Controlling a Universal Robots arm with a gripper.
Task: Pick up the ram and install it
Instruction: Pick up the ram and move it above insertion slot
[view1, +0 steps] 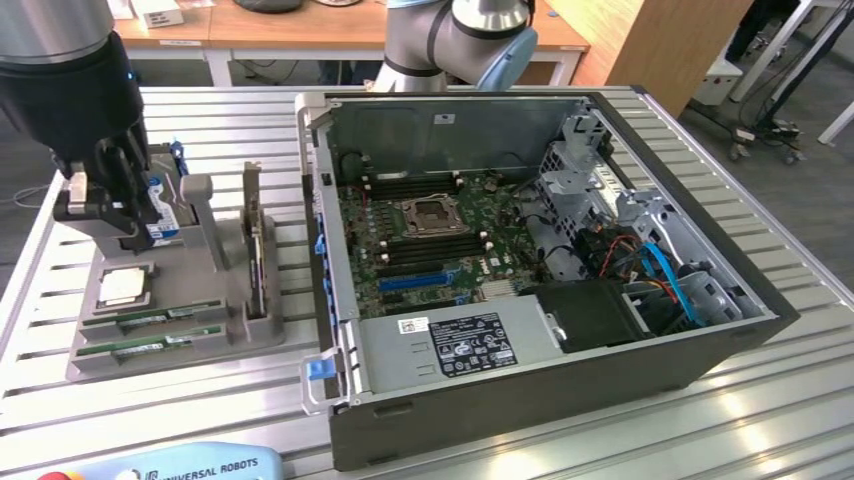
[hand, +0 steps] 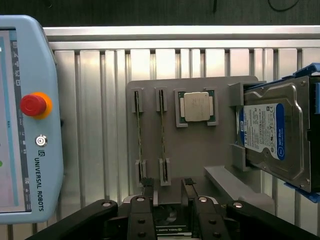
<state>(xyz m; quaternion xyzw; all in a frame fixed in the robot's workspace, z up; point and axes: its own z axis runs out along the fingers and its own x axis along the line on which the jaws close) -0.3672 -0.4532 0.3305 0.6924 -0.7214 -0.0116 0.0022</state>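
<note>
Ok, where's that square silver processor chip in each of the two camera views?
Exterior view: the processor chip lies on the grey holder at the exterior view's left, just nearer the camera than the upright hard drive.
Wrist view: the processor chip sits in its pocket between the two ram sticks and the hard drive.
Shared landmark: the blue-labelled hard drive.

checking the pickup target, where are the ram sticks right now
The two long thin green ram sticks sit in slots of the grey holder, at the exterior view's left of the open computer case, beside the square silver processor chip.
</note>
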